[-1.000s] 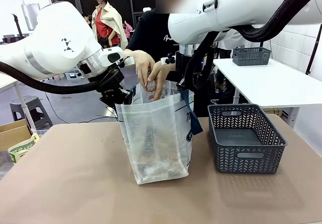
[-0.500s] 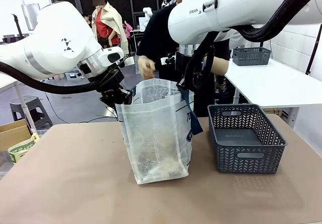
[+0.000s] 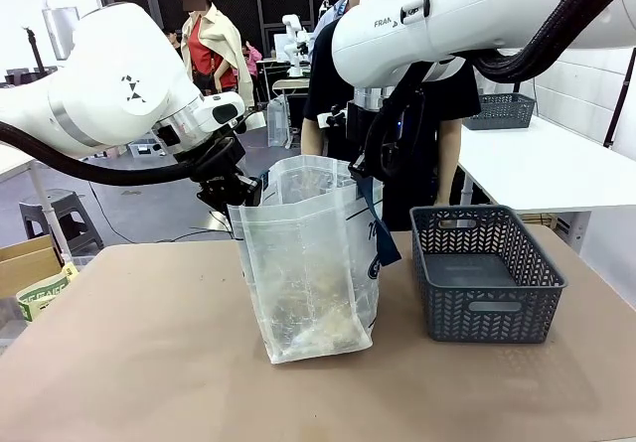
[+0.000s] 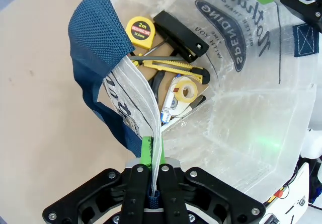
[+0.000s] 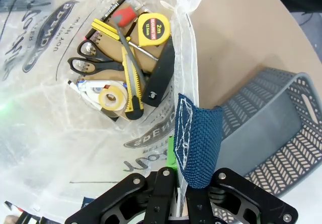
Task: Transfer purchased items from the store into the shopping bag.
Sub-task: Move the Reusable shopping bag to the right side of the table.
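Left gripper (image 4: pixel 152 156) is clamped shut on the rim of a tall translucent white plastic shopping bag (image 3: pixel 308 273), pinching the thin film together with the base of a navy blue woven strap handle (image 4: pixel 95 27). In the front view this left gripper sits at the bag's upper left corner. Right gripper (image 5: pixel 177 171) is likewise closed on the opposite rim, at the bag's upper right edge, with the second navy strap (image 5: pixel 198 143) folded over its fingers. Between the two grips the mouth of the bag is spread wide.

At the bottom of the bag lie the purchased items: a round yellow tape measure (image 4: pixel 139 30), a black stapler beside it, a yellow-and-black utility knife (image 4: pixel 171 65), a yellow roll of tape on a dispenser (image 4: pixel 183 89), black-handled scissors (image 5: pixel 85 58) and a red-handled tool (image 5: pixel 123 16), all resting on a flat brown cardboard packet (image 4: pixel 151 80).

The bag stands upright on a tan surface (image 3: pixel 149 363). Just to the right of the bag, not touching it, sits a dark grey rectangular plastic basket with lattice sides (image 3: pixel 487 308). Behind the bag, at the far side, a person in a dark top (image 3: pixel 323 94) stands with arms down.
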### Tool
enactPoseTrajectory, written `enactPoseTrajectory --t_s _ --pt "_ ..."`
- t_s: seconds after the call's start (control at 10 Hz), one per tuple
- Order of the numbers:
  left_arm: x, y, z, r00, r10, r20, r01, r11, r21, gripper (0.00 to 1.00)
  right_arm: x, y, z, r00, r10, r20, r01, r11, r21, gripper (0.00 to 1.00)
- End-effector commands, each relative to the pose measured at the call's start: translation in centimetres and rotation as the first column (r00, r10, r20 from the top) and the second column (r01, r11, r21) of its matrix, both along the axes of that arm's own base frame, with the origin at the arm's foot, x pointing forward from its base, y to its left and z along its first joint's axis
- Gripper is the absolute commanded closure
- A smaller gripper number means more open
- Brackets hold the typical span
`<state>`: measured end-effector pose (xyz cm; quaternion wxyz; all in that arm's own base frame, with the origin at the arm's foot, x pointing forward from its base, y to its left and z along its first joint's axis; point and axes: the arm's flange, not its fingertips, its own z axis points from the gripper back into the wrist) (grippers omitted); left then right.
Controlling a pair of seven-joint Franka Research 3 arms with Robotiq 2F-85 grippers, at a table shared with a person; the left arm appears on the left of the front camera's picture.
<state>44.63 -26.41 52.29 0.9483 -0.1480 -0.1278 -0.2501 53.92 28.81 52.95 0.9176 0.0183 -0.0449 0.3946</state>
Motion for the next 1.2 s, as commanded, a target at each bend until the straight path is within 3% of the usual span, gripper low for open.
enactPoseTrajectory --t_s 0.0,1.1 --pt "-0.02 0.07 0.09 1.000 -0.002 0.005 0.002 1.000 0.005 1.00 0.01 -0.08 0.06 1.000 -0.001 0.001 0.001 1.000 0.000 1.00" --pt "-0.02 0.07 0.09 1.000 -0.002 0.005 0.002 1.000 0.005 1.00 0.01 -0.08 0.06 1.000 -0.001 0.001 0.001 1.000 0.000 1.00"
